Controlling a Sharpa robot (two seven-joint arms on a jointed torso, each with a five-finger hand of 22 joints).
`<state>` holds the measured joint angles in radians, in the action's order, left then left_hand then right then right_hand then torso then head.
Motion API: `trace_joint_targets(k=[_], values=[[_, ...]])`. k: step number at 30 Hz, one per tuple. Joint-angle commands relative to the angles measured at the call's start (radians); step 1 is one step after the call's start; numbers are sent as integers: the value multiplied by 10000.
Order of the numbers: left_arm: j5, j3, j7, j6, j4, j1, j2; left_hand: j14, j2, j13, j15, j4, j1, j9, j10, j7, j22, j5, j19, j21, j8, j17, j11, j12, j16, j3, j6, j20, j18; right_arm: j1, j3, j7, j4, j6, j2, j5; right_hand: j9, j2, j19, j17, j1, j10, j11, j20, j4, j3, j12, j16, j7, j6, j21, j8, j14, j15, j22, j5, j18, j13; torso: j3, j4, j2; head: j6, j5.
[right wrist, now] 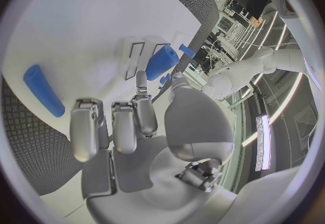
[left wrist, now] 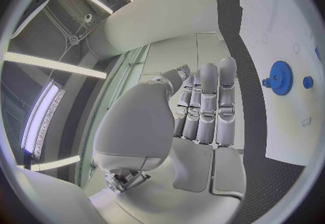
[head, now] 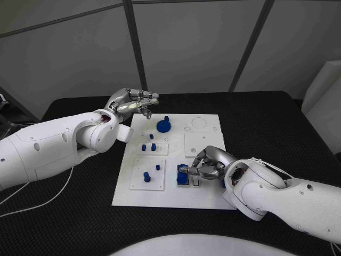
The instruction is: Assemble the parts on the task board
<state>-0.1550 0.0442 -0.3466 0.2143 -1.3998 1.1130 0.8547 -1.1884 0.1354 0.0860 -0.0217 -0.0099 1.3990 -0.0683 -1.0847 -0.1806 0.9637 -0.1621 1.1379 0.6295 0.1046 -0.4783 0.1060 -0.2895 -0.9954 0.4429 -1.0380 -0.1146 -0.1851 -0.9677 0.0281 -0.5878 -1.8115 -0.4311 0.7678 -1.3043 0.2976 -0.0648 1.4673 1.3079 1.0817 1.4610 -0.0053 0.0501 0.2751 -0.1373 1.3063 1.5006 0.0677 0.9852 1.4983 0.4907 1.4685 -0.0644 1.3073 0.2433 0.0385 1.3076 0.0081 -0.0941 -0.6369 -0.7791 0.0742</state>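
hovering well above the near edge of the white board point(head: 205, 198), the right hand point(head: 207, 164) curls beside a small blue block point(head: 183, 175); whether it grips is unclear. the block looks light, rigid plastic, probably slick, best pinched across its flat sides. the left hand point(head: 134, 102) is raised, holding nothing.

A robot lab: a black table point(head: 278, 122) stands before grey wall panels point(head: 193, 42), with long bright ceiling lights point(left wrist: 40, 118) above.

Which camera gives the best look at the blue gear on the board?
The left wrist view: the blue gear sits unobstructed on the task board, teeth visible. The head view shows it smaller, below the left hand. I can't identify it in the right wrist view.
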Motion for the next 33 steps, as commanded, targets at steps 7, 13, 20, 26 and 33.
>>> trace_joint_targets(k=[7,13,20,26,33], values=[[36,7,-50,-119,-17,17,-15,41,-29,16,-5,-3,-103,14,92,10,-15,19,-22,-42,-11,15,-1,-57,49,-87,58,-52,24,-7,-1,373,-137,-96,83,-565,179,7,200,1209,1922,22,-121,-102,-781,248,25,-15,-117,110,-13,233,741,-124,1655,415,-97,472,3,11,-1,-22,-51],[36,7,-36,-115,-11,17,-10,41,-29,16,-5,-3,-103,14,92,10,-15,19,-22,-42,-11,15,-1,-57,49,-87,58,-52,24,-7,-2,387,-138,-122,50,-647,248,48,225,1247,1870,55,-141,-116,-690,124,62,2,-143,187,7,338,749,-139,1686,339,-106,520,0,18,-9,-40,-38],[36,7,-33,-113,-10,17,-3,41,-32,16,-7,-4,-105,14,97,6,-18,19,-20,-46,-12,19,1,-60,48,-90,64,-53,24,-6,-2,432,-158,-361,96,-694,321,95,276,1302,1891,101,-184,-138,-628,38,125,28,-198,249,50,450,762,-170,1745,400,-122,584,-6,-14,-9,-46,-9],[36,7,-31,-109,-7,17,-2,41,-32,16,-7,-4,-105,14,97,6,-18,19,-20,-46,-12,19,1,-60,48,-90,64,-53,24,-5,-1,766,-240,-749,173,-765,352,144,324,1350,1926,134,-202,-154,-609,18,188,53,-215,259,92,495,772,-186,1802,469,-138,642,0,4,-2,-51,-18],[36,6,-25,-110,7,16,7,41,-32,16,-7,-4,-105,14,97,6,-18,19,-20,-46,-12,19,1,-60,48,-90,64,-53,24,-4,1,1313,-417,-868,245,-786,389,146,379,1425,1949,176,-223,-168,-597,-23,267,92,-242,291,141,552,788,-202,1866,498,-157,711,1,2,5,-51,-5]])
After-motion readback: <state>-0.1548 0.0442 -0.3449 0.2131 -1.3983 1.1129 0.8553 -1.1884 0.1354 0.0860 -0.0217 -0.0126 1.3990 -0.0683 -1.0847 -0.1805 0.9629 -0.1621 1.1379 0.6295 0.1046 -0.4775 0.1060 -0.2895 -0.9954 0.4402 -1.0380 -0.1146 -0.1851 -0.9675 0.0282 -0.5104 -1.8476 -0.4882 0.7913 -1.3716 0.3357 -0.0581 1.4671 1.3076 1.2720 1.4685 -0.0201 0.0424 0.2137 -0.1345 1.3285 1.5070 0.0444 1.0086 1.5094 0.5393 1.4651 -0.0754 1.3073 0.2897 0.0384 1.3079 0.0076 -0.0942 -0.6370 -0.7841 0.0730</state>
